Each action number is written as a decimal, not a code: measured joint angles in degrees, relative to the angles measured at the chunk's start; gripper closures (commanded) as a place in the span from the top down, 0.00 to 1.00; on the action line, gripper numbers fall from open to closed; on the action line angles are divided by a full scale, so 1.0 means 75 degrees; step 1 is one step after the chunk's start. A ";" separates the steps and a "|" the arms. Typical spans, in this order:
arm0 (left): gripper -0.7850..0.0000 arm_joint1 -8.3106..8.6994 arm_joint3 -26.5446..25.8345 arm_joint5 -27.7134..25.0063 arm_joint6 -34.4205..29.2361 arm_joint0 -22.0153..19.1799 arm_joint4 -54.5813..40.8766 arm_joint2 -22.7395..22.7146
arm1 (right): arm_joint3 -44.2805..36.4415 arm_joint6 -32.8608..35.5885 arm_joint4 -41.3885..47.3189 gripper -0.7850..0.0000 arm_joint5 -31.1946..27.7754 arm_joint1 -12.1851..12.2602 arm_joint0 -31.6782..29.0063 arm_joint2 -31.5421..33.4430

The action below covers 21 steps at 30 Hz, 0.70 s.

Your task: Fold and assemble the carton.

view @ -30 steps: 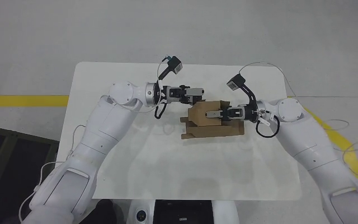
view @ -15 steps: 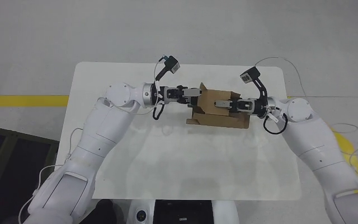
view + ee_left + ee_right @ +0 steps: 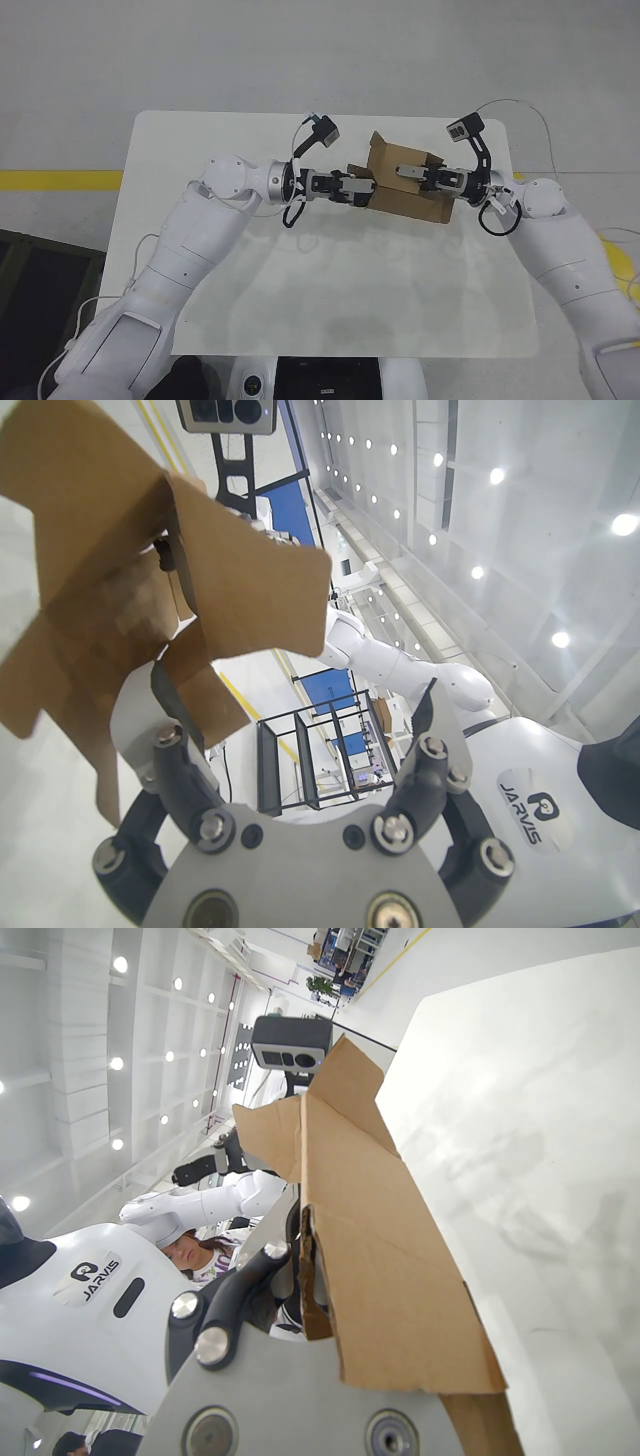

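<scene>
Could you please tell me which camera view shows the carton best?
The top view: the whole carton shows there, its outline plain against the table. The left wrist view catches its flaps close up; the right wrist view, one wall seen along its length.

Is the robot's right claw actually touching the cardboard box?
Touching. The right wrist view shows the right gripper clamped on the carton, with its dark finger pressed flat against the edge of the cardboard wall.
</scene>
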 measured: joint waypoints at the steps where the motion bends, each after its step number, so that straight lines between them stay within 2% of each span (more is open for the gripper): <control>1: 1.00 -0.0011 -0.0015 0.0014 -0.0001 0.0015 -0.0024 0.0037 | 0.0015 -0.0005 -0.0014 0.00 -0.0005 -0.0003 -0.0003 0.0022; 21: 1.00 -0.0216 0.0067 0.0061 0.0053 -0.0146 0.0042 0.0537 | -0.0112 -0.0071 -0.0174 0.00 -0.0071 -0.0119 -0.0168 0.0351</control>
